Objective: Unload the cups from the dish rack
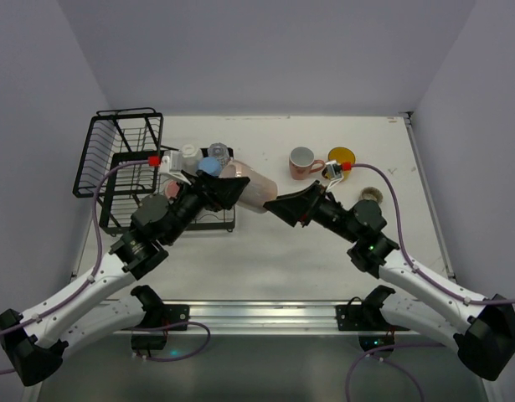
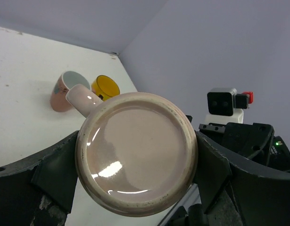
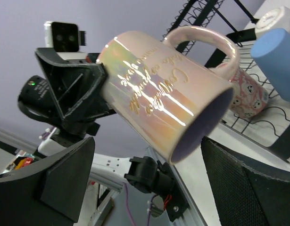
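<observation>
My left gripper (image 1: 234, 189) is shut on the base of a pale pink mug (image 1: 255, 193) with gold script and holds it sideways above the table, mouth toward the right arm. In the left wrist view its bottom (image 2: 137, 153) sits between my fingers. My right gripper (image 1: 272, 205) is open, its jaws either side of the mug's mouth (image 3: 201, 125) without touching. The black dish rack (image 1: 115, 163) at the left holds a white cup (image 1: 190, 155), a blue cup (image 1: 209, 166), a glass cup (image 1: 218, 152) and a pink patterned cup (image 3: 244, 94).
On the table at the right stand a pink cup (image 1: 303, 163), a yellow cup (image 1: 342, 157) and a small beige cup (image 1: 372, 195). The pink cup (image 2: 64, 92) and yellow cup (image 2: 105, 86) also show in the left wrist view. Walls close the table's sides.
</observation>
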You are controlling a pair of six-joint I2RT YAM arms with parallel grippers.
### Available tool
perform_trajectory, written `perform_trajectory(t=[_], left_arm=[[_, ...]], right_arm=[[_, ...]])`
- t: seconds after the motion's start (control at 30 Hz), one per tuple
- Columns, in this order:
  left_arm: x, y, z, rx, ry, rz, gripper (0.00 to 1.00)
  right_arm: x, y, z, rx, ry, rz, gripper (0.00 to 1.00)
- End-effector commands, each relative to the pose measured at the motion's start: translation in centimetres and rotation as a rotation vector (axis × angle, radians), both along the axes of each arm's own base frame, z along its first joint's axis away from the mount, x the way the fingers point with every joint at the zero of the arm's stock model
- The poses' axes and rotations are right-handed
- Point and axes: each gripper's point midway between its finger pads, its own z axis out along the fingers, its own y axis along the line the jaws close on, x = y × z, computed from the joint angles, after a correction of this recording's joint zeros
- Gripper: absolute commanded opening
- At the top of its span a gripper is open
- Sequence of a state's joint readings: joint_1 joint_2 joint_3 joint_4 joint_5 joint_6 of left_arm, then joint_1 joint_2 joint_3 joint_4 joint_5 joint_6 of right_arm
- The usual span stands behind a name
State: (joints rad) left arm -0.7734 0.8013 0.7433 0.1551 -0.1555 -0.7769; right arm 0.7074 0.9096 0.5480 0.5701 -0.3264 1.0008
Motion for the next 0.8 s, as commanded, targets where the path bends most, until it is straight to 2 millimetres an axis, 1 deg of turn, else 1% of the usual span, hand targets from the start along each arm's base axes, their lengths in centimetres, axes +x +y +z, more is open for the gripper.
perform_trajectory(t=[0.0,0.03,0.13,0.17,0.2,0.23,0.27,0.3,0.33,0.37,0.4,0.43,0.5,0.53,0.57,0.6,0.63,0.67,0.7,0.73,0.77], left_arm=[[-2.4,-0.7,6.9,-0.288,-0.132,-0.134,0.05],[-2.4,-1.1,6.6,-0.293,-0.121,-0.149,0.05],[-2.8,-1.6,6.5,-0.328,-0.120,-0.187,0.06],[-2.9,-1.6,6.5,-0.339,-0.126,-0.194,0.07],[-2.9,-1.6,6.6,-0.352,-0.125,-0.198,0.09],[-3.1,-1.7,6.6,-0.355,-0.127,-0.209,0.13],[-3.4,-1.9,6.6,-0.359,-0.129,-0.229,0.15],[-3.5,-1.9,6.6,-0.369,-0.126,-0.237,0.17],[-3.6,-1.9,6.6,-0.375,-0.130,-0.242,0.19],[-3.7,-2.0,6.4,-0.371,-0.127,-0.247,0.24],[-3.7,-2.1,6.2,-0.369,-0.124,-0.250,0.27],[-3.7,-2.2,6.0,-0.363,-0.118,-0.254,0.36],[-3.8,-2.4,5.4,-0.348,-0.109,-0.264,0.48],[-3.9,-2.3,5.4,-0.343,-0.114,-0.262,0.68],[-3.6,-2.2,4.9,-0.301,-0.114,-0.240,0.78],[-3.3,-1.8,5.0,-0.271,-0.121,-0.211,0.86],[-2.8,-0.7,5.5,-0.250,-0.128,-0.144,0.99],[-2.4,-0.1,5.2,-0.184,-0.099,-0.100,1.00],[-1.9,0.8,5.2,-0.117,-0.118,-0.045,1.00],[-1.7,1.7,5.4,-0.076,-0.119,0.001,1.00],[-1.1,3.1,5.1,-0.007,-0.086,0.079,1.00]], right_arm=[[-0.7,-0.2,3.6,0.121,-0.077,0.011,0.94],[-0.9,-0.3,4.6,0.153,-0.101,0.019,0.92],[-0.9,-0.4,6.4,0.194,-0.130,0.016,0.76],[-0.9,-0.4,6.9,0.210,-0.139,0.017,0.73],[-0.9,-0.4,7.2,0.224,-0.142,0.019,0.70],[-0.9,-0.4,7.9,0.256,-0.149,0.025,0.68],[-1.0,-0.3,8.2,0.272,-0.153,0.033,0.66],[-1.0,-0.2,8.4,0.286,-0.158,0.041,0.62],[-1.3,-0.3,9.2,0.319,-0.184,0.054,0.60],[-1.3,0.1,9.1,0.326,-0.169,0.077,0.57],[-1.3,0.2,9.4,0.339,-0.172,0.086,0.53],[-1.5,0.1,10.1,0.370,-0.180,0.099,0.43],[-1.4,0.4,10.4,0.387,-0.183,0.114,0.30],[-1.4,0.4,10.7,0.396,-0.185,0.116,0.14],[-1.2,0.3,10.8,0.398,-0.179,0.108,0.06],[-1.1,0.2,10.9,0.389,-0.178,0.098,0.00],[-0.3,0.8,9.4,0.318,-0.151,0.071,0.00],[0.0,0.9,9.5,0.283,-0.148,0.056,0.00],[0.2,0.7,9.6,0.247,-0.154,0.026,0.00],[1.4,1.2,6.9,0.112,-0.111,-0.015,0.00],[1.8,1.1,7.7,0.072,-0.117,-0.041,0.00]])
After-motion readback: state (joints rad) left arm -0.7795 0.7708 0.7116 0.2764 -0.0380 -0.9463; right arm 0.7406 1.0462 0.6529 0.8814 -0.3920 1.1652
